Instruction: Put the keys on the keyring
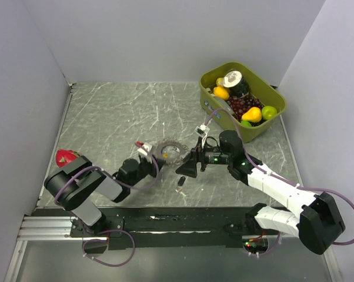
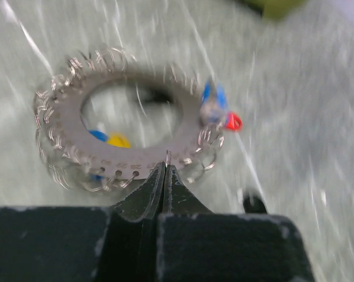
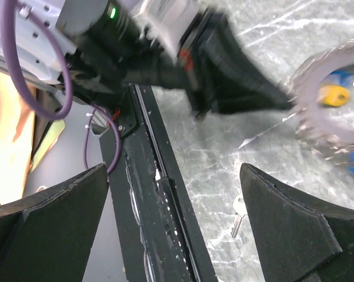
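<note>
Grey, marble-veined tabletop (image 1: 106, 117) fills most of the overhead view, with an olive bin (image 1: 254, 130) of fruit at the upper right, well away from the work. Both arms reach in towards the centre of the frame. The right tool (image 3: 174, 176) is spread wide and holds nothing, its two dark fingers framing the lower corners of its own wrist view. The left tool (image 2: 166, 167) is clenched tight, its tips meeting right at the near rim of the keyring (image 2: 139, 157). Blur makes it impossible to tell whether it nips one of the wire coils or the edge itself. The keyring is held up off the tabletop at the centre of the overhead view, a grey disc edged with springy loops. A blue key head (image 2: 214, 97) and a red one (image 2: 233, 121) sit at its right rim. A loose key (image 3: 238, 215) lies flat on the tabletop at the lower centre, near the ring and between the right fingers in that wrist view. The step in hand looks like fetching this key. To do it well, the right tool should likely straddle the head, close gently against the surface, and leave the hole exposed. The left tool quickly moves the ring meanwhile.
</note>
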